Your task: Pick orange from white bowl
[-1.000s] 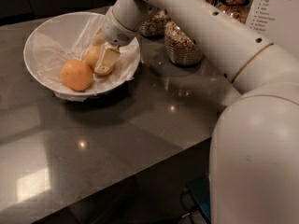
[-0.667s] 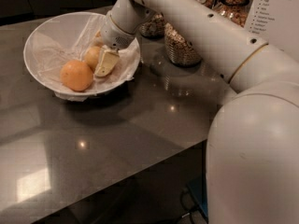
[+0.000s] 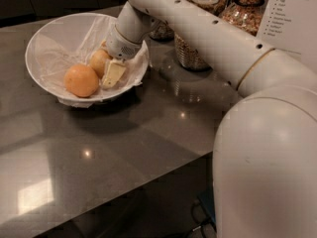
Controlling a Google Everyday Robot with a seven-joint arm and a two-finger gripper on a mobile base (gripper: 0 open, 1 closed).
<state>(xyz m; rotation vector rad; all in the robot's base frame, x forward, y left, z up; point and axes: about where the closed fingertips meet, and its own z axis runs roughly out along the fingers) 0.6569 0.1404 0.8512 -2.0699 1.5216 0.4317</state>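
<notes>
The white bowl (image 3: 44,43), lined with crumpled white paper, stands on the dark table at the left. Two round fruits lie in it. The paler, yellowish orange (image 3: 97,59) lies toward the bowl's right side. A deeper orange fruit (image 3: 80,80) lies just left of it and nearer the front. My gripper (image 3: 106,69) reaches down into the bowl from the upper right. It sits right at the pale orange and touches its right side. The gripper and wrist hide part of the orange.
Several glass jars of cereal (image 3: 243,11) stand behind the bowl at the back right, with a white printed card (image 3: 293,14) beside them. My white arm (image 3: 213,38) spans from the right over the table. The table's front edge (image 3: 163,170) runs diagonally below.
The gripper stays at the pale orange in the bowl. Both fruits and the bowl hold their places. Only the arm's angle shifts slightly.
</notes>
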